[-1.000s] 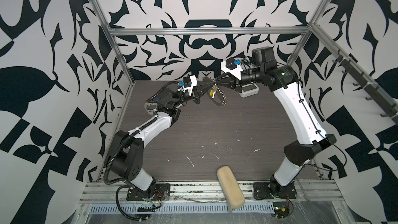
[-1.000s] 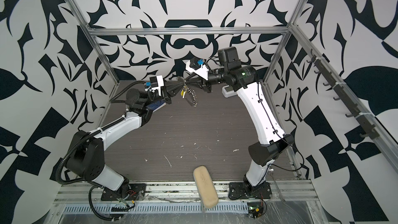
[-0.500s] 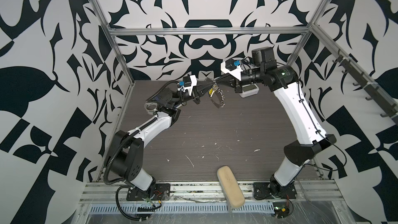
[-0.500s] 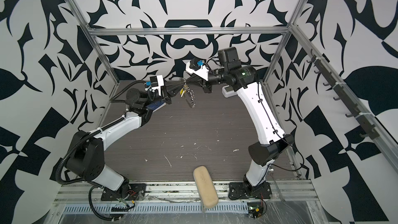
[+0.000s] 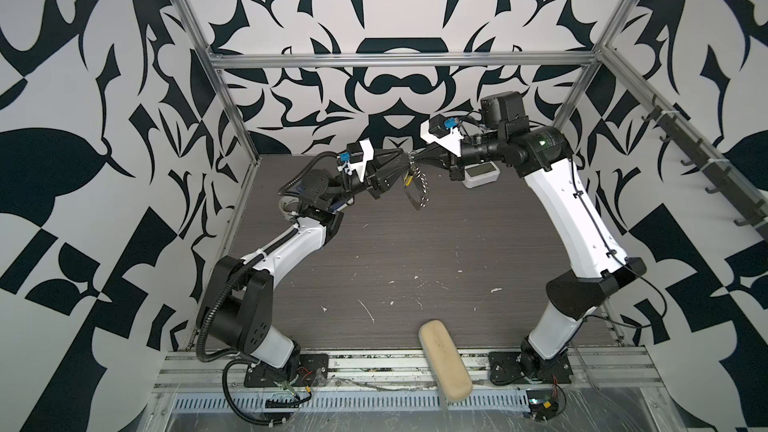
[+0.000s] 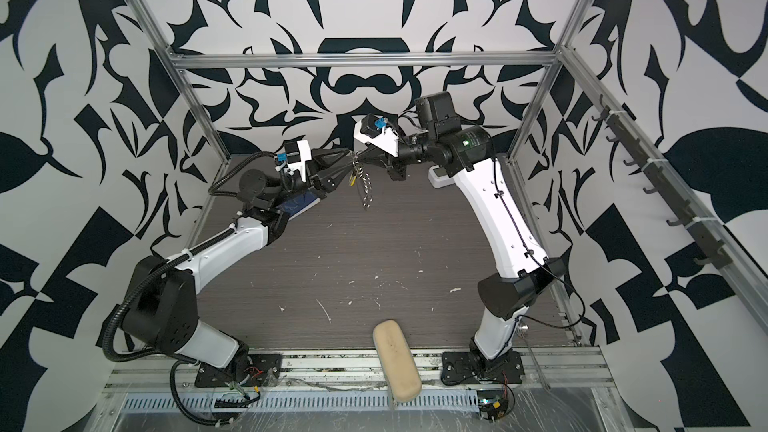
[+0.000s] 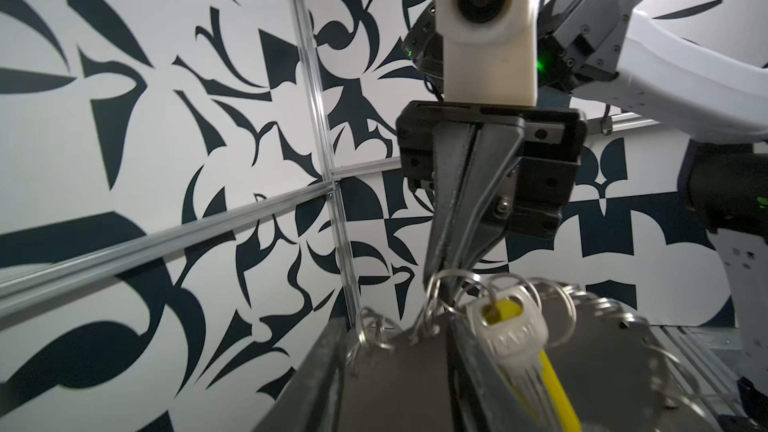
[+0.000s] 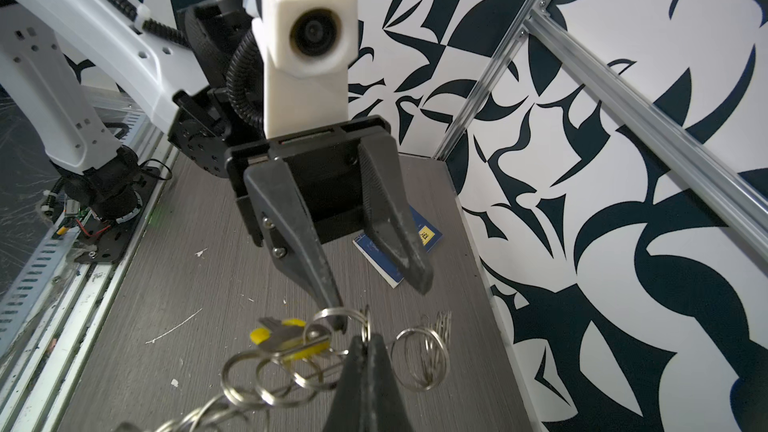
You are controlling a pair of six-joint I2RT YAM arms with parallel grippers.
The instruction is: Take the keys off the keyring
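the right jaws, smooth black tapered wedges, are pressed together on a thin silver wire loop of the keyring (image 8: 366, 326). its overlapping round rings fan out on both sides of their tips, and a twisted chain (image 5: 423, 187) hangs below. the left jaws stand spread, one matte pointed tip meeting a ring just ahead of the right tips, with the keys (image 8: 291, 336), flat silver metal with a yellow plastic piece, dangling beside it over the grey wood-grain desk (image 8: 199, 251).
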